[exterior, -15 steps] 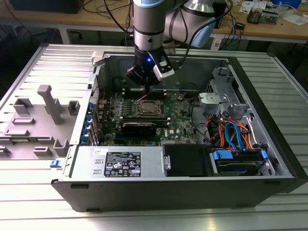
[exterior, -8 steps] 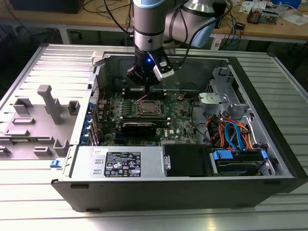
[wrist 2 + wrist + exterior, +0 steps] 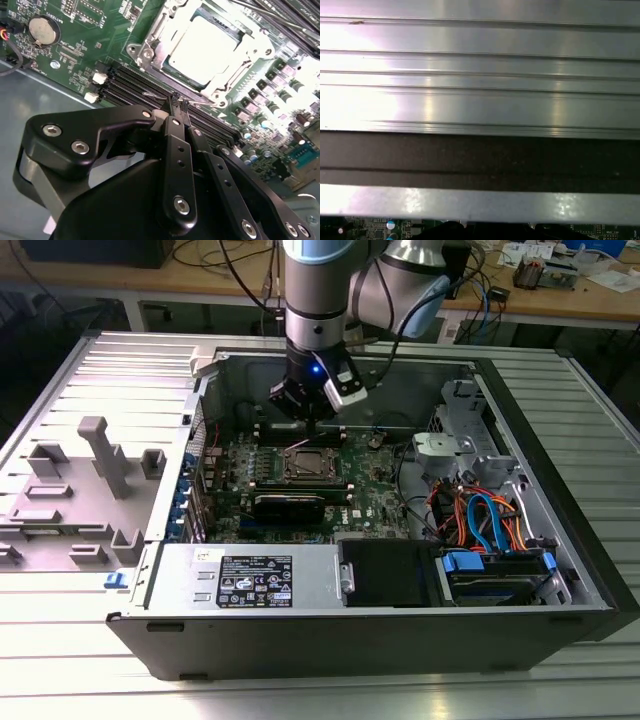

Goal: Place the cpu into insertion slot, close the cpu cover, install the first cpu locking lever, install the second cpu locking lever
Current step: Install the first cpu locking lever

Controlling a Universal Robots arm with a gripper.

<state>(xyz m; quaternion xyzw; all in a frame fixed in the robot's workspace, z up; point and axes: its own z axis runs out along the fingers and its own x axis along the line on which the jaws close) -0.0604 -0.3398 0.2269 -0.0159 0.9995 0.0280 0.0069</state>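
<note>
End effector (image 3: 179,101) pinched together near cpu cover (image 3: 159,46); cpu (image 3: 202,50) glare-washed.

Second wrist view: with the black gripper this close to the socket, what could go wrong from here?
1. The black gripper has its fingers pressed together over a thin wire lever end beside the black memory slots; a slip could scrape those slots.
2. The shiny silver square cpu sits under the silver metal cpu cover; a sideways push on the lever might strain that frame.
3. In the exterior view the arm hangs inside the grey computer case, near its cables.
</note>
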